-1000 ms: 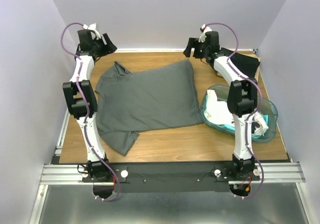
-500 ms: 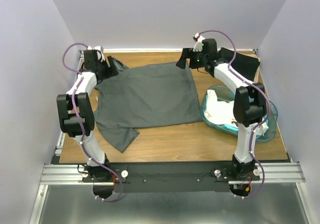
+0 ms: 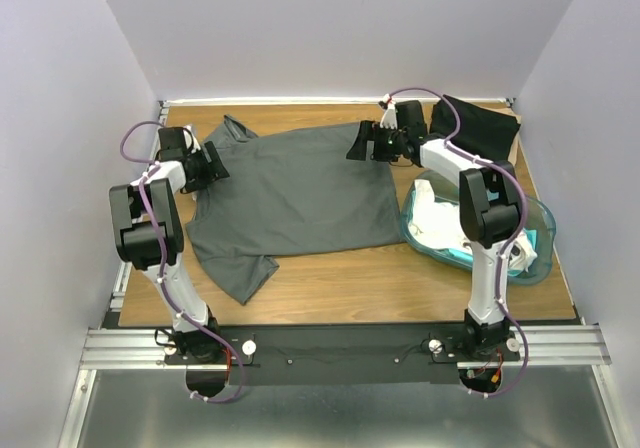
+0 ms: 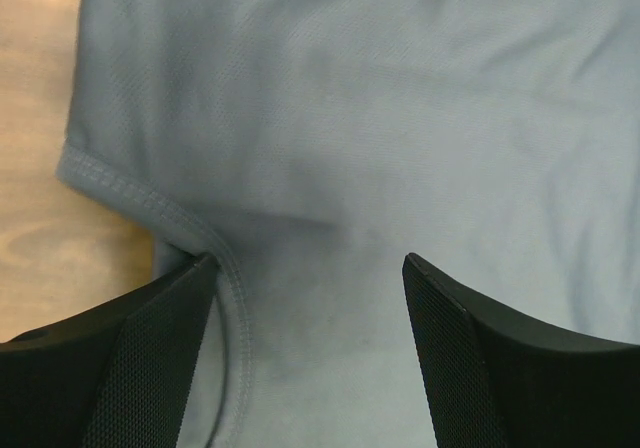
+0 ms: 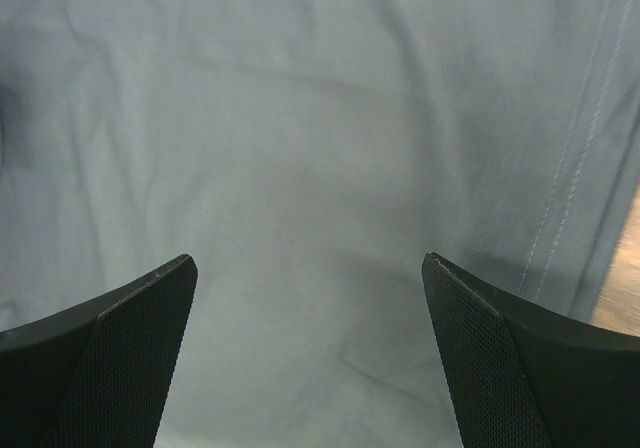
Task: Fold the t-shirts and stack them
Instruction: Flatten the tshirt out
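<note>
A dark grey t-shirt [image 3: 290,193] lies spread flat in the middle of the wooden table. My left gripper [image 3: 207,164] hangs open over its far left part, by a sleeve seam [image 4: 150,203]; in the left wrist view the left gripper [image 4: 308,260] has only grey cloth between its fingers. Over the shirt's far right corner my right gripper [image 3: 362,144] is open too. The right wrist view shows the right gripper [image 5: 306,259] above smooth cloth, with the stitched hem [image 5: 570,198] to its right. A black t-shirt [image 3: 478,123] lies at the back right. White t-shirts [image 3: 432,214] sit in the tub.
A translucent teal tub [image 3: 535,230] stands on the right of the table, beside the grey shirt and under the right arm. Bare wood [image 3: 380,288] runs along the front. Purple walls close in the left, back and right.
Both arms have come down from a raised pose at the back onto the grey shirt's far edge. The right gripper's jaws have opened wider. The shirt lies as before.
</note>
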You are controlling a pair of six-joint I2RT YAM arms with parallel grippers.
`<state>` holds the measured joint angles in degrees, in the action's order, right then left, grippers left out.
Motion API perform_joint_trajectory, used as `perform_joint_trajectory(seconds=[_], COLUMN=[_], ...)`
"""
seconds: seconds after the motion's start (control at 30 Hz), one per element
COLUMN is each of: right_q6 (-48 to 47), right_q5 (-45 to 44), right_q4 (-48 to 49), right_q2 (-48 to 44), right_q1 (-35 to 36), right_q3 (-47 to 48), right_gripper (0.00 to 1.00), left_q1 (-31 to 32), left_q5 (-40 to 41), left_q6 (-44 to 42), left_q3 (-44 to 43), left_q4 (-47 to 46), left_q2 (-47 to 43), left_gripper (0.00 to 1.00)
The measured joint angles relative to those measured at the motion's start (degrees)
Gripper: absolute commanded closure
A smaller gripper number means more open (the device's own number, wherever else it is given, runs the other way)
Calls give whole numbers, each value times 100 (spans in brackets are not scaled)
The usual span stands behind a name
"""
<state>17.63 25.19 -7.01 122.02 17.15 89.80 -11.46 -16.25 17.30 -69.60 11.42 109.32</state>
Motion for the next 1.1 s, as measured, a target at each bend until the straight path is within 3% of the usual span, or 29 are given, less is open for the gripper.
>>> perform_joint_trajectory(seconds=[0.47, 1.1], right_q6=[697, 1117], right_q5=[96, -378], right_q4=[271, 302], right_q2=[807, 1506], right_q1=[-22, -22], right_q3=[472, 1580], right_gripper=[0, 0], left_q1=[-160, -81], left_q5=[-542, -520], left_q6=[162, 140], left_q3=[-1062, -3036], left_q4=[-645, 179], left_q2=[992, 2098], left_gripper=[16, 16])
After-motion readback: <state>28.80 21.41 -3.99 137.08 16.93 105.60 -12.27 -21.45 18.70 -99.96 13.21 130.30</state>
